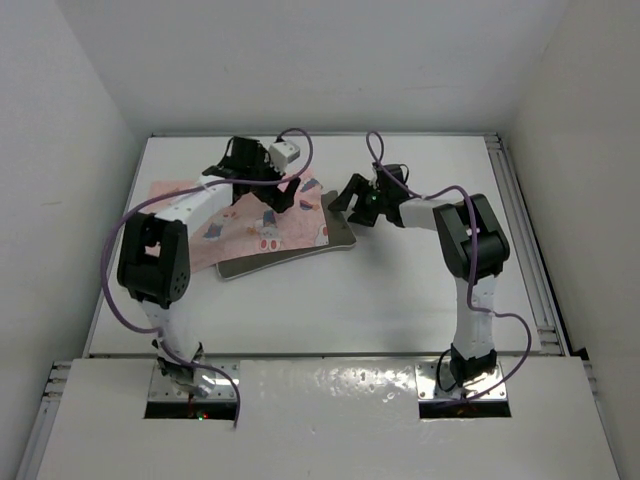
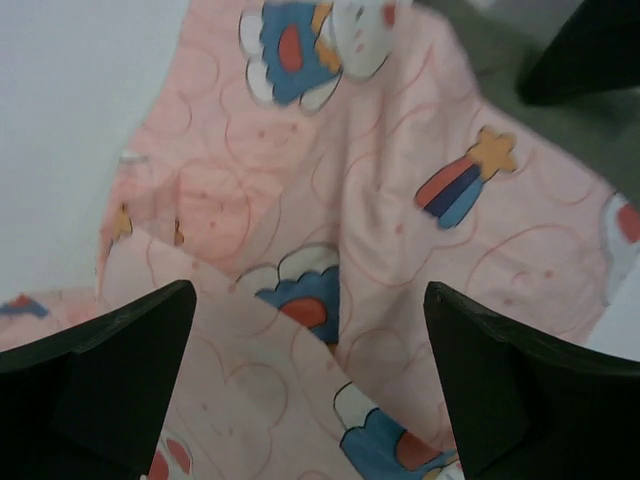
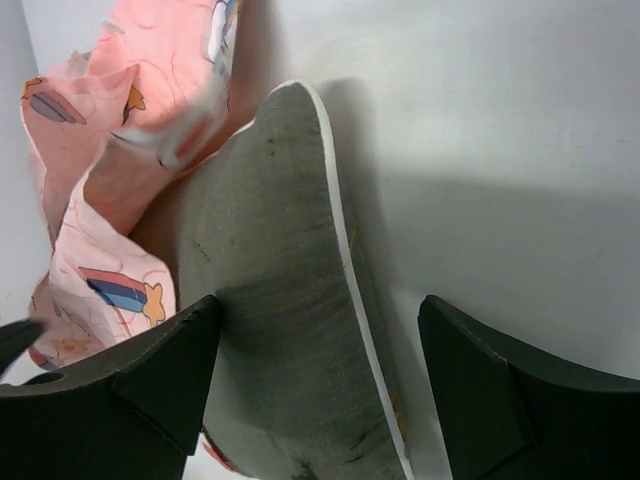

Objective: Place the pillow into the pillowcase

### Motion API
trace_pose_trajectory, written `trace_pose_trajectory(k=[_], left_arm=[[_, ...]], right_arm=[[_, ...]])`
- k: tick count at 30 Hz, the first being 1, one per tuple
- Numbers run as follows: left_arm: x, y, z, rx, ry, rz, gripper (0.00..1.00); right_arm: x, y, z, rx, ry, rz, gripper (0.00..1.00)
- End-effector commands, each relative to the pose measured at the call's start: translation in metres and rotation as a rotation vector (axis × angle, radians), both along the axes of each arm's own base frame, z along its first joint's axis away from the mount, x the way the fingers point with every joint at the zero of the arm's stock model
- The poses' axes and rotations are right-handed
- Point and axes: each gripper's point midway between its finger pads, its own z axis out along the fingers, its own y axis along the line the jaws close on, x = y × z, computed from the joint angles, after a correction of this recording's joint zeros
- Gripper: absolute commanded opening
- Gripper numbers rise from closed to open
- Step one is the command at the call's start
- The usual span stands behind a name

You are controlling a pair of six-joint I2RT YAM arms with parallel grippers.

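Table (image 1: 400,300), near strip bare. Mid-table: pillow (image 1: 300,254) lies flat, mostly covered by the pillowcase (image 1: 255,228), with grey showing along the near edge and the right end.

Judged step: re-grip to draw the sleeve off the pillow. To do it well, one claw should pin the grey end. The other should hold the pillowcase and pull leftward, low and slow, so nothing bunches.

Right gripper (image 1: 342,205): fingers spread and pinching nothing, hovering with the pillow (image 3: 280,300) end below the gap and the pillowcase (image 3: 110,180) beside it.

Farther back, left gripper (image 1: 288,192): fingers spread wide over the rumpled pillowcase (image 2: 330,220), with nothing held.
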Motion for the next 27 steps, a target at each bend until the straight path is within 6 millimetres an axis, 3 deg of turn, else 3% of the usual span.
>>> trace_pose_trajectory(k=[1,4,6,9,10,12,13,14,15,16,19,20,21,22,23,25,27], left_arm=[[0.006,0.035,-0.005,0.139,-0.005,0.130,0.96],[-0.005,0.053,-0.006,0.165,-0.002,0.150,0.88],[-0.014,0.055,-0.007,0.171,0.011,0.139,0.77],[-0.029,0.054,-0.017,0.204,0.043,0.110,0.58],[-0.032,0.057,-0.019,0.209,0.051,0.111,0.45],[-0.033,0.060,-0.017,0.207,0.053,0.122,0.29],[-0.033,0.066,-0.014,0.205,0.059,0.143,0.16],[-0.030,0.069,-0.005,0.198,0.043,0.154,0.11],[-0.027,0.079,0.003,0.201,0.030,0.181,0.07],[-0.023,0.088,0.012,0.217,0.015,0.217,0.00],[-0.023,0.108,0.030,0.238,-0.008,0.264,0.00],[-0.025,0.114,0.033,0.246,-0.008,0.272,0.00],[-0.026,0.125,0.041,0.255,-0.025,0.297,0.00],[-0.028,0.131,0.043,0.270,-0.031,0.298,0.00],[-0.031,0.144,0.049,0.278,-0.045,0.324,0.00],[-0.033,0.154,0.054,0.310,-0.078,0.317,0.00],[-0.037,0.160,0.062,0.336,-0.107,0.302,0.00]], right_arm=[[-0.008,0.010,0.001,-0.004,-0.023,0.042,0.79],[-0.010,0.013,-0.001,0.001,-0.018,0.049,0.78],[-0.014,0.018,-0.006,0.027,0.001,0.067,0.72],[-0.014,0.019,-0.007,0.076,0.008,0.070,0.59],[-0.013,0.019,-0.006,0.085,0.005,0.065,0.55],[-0.016,0.012,-0.008,0.083,0.015,0.053,0.36],[-0.017,0.009,-0.009,0.079,0.022,0.052,0.28],[-0.015,0.001,-0.008,0.081,0.026,0.037,0.08],[-0.020,-0.003,-0.007,0.086,0.034,0.041,0.00],[-0.016,-0.016,-0.005,0.086,0.032,0.019,0.00],[-0.025,-0.053,-0.004,0.090,0.040,-0.084,0.00],[-0.021,-0.085,-0.005,0.088,0.045,-0.167,0.00],[-0.033,-0.104,-0.008,0.068,0.063,-0.228,0.00],[-0.036,-0.138,-0.012,0.046,0.085,-0.309,0.00],[-0.051,-0.148,-0.018,0.017,0.118,-0.333,0.00],[-0.062,-0.200,-0.015,-0.105,0.130,-0.428,0.00],[-0.071,-0.220,-0.011,-0.222,0.127,-0.427,0.00]])
